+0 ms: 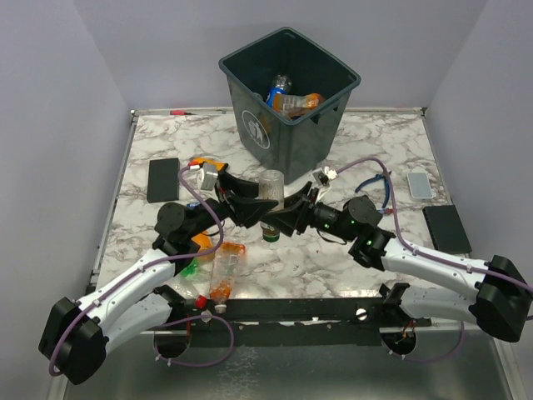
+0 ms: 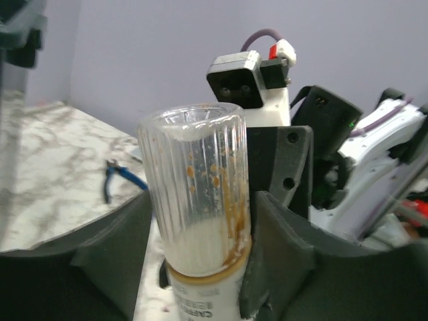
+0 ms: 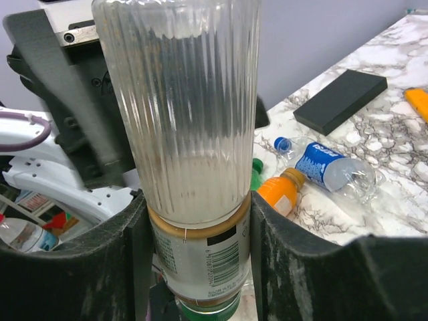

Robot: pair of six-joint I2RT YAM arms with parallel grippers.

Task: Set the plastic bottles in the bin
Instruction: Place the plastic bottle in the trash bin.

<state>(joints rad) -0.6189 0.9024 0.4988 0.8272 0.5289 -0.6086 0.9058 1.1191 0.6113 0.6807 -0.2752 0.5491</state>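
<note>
I have one bottle (image 1: 271, 190) pinched by the right hand; the left hand is opening to let go. It is upside down, just in front of the bin (image 1: 300, 142). It looks nearly empty, with a little whitish liquid left, so I judge it light, thin-walled, crushable and slick; the label band is probably the best place to hold. I count two bottles (image 1: 291, 98) in the bin and at least three on the table (image 1: 375, 150).

Marble table (image 1: 333, 258) with bin (image 1: 300, 143), loose plastic bottles (image 1: 225, 275), black pads (image 1: 163, 179), pliers (image 1: 386, 193).
</note>
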